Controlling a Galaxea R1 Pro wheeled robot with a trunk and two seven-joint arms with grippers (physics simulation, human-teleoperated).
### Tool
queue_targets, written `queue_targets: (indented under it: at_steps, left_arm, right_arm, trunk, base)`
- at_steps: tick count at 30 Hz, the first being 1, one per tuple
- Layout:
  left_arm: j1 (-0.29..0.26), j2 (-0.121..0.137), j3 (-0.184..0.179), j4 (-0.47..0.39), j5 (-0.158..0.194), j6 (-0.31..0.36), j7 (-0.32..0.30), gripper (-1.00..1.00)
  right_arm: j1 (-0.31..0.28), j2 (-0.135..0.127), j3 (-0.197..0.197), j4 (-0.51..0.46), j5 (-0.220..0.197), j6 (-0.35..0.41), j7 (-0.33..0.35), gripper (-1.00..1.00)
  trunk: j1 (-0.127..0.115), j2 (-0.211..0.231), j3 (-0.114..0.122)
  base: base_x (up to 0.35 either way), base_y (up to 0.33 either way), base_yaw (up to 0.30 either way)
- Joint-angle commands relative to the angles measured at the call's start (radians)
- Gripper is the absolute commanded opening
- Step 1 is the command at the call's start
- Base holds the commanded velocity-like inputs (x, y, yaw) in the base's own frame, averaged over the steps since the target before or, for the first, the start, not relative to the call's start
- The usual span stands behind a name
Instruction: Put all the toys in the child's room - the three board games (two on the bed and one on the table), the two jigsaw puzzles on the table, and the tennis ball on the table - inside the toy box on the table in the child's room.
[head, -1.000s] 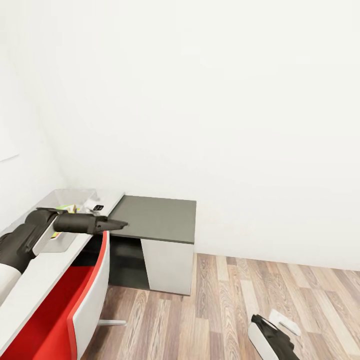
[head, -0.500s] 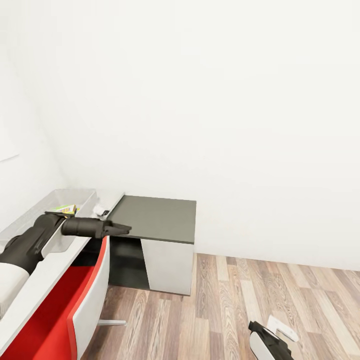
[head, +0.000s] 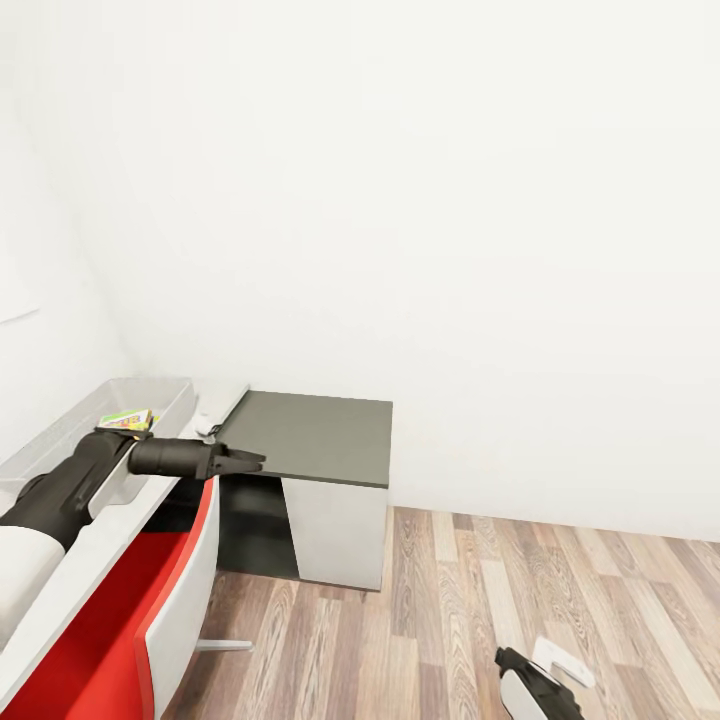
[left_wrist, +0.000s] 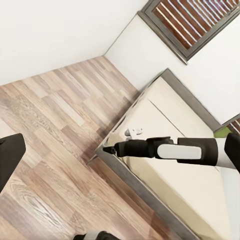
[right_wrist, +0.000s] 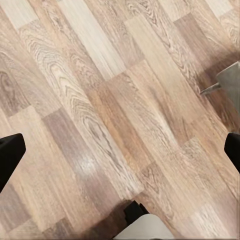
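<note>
The toy box (head: 165, 395), a shallow grey bin, sits on the pale table (head: 95, 535) at the left. A flat green, yellow and red toy (head: 126, 420) lies inside it; I cannot tell which toy it is. My left gripper (head: 245, 461) hangs past the table's end, between the bin and a dark cabinet. One of its fingers (left_wrist: 10, 162) sits at the frame edge, so it is open and holds nothing. My right gripper (head: 508, 658) is low over the floor, open and empty, its fingers (right_wrist: 10, 155) wide apart. The bed (left_wrist: 172, 175) has a beige mattress.
A dark grey cabinet (head: 310, 435) stands beside the table's end. A red and white chair (head: 165, 610) is tucked under the table. A small white part of my left wrist shows by the bin. Wooden floor (head: 450, 600) stretches to the right.
My left arm has sunk a little and still reaches across the front of the toy box. My right arm has dropped lower toward the picture's bottom edge.
</note>
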Motion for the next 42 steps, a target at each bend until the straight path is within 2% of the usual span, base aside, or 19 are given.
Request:
queue_targets:
  at_steps: [1,5,9,11,16,18,28,37,42]
  left_arm:
    - [-0.001,0.001,-0.005,0.0,0.006,0.01,0.0,1.0]
    - [-0.001,0.0,-0.007,0.001,0.006,0.009,0.005,1.0]
    - [-0.001,-0.007,-0.018,0.001,0.002,0.01,0.056,1.0]
    - [-0.001,-0.019,-0.022,0.001,0.002,0.01,0.093,1.0]
    - [0.006,-0.085,-0.027,0.0,-0.001,0.015,0.223,1.0]
    - [0.009,-0.095,-0.027,0.0,-0.002,0.018,0.262,1.0]
    - [0.012,-0.101,-0.027,0.0,-0.004,0.021,0.308,1.0]
    - [0.012,-0.103,-0.028,0.0,-0.004,0.017,0.435,1.0]
    - [0.012,-0.103,-0.027,0.0,-0.003,0.02,0.484,1.0]
  right_arm:
    - [-0.001,-0.002,0.007,0.006,-0.003,0.007,-0.008,1.0]
    - [-0.001,-0.003,0.005,0.022,-0.002,0.006,-0.007,1.0]
    - [-0.001,-0.002,0.007,0.03,-0.001,0.0,-0.006,1.0]
    - [-0.001,-0.002,0.008,0.031,-0.002,-0.012,-0.006,1.0]
    - [-0.001,-0.001,0.011,0.055,0.0,-0.037,-0.005,1.0]
    - [-0.001,-0.001,0.011,0.062,0.001,-0.051,-0.004,1.0]
    - [-0.001,0.0,0.01,0.067,0.0,-0.089,-0.002,1.0]
    - [-0.001,0.0,0.011,0.067,0.0,-0.089,-0.001,1.0]
    - [-0.001,0.0,0.011,0.067,0.001,-0.09,-0.001,1.0]
  trunk:
    - [0.001,-0.002,-0.002]
    - [0.001,-0.002,-0.002]
    - [0.001,-0.002,-0.002]
    - [0.001,-0.002,-0.002]
    - [0.001,-0.002,-0.002]
    - [0.001,-0.002,-0.002]
    - [0.001,-0.002,-0.008]
    - [0.001,-0.002,-0.018]
    - [0.001,-0.002,-0.025]
  base:
    - [0.0,0.0,0.0]
    - [0.0,0.0,0.0]
    - [0.0,0.0,0.0]
    - [0.0,0.0,0.0]
    - [0.0,0.0,0.0]
    - [0.0,0.0,0.0]
    - [0.0,0.0,-0.118]
    - [0.0,-0.084,-0.202]
    - [0.0,-0.133,-0.178]
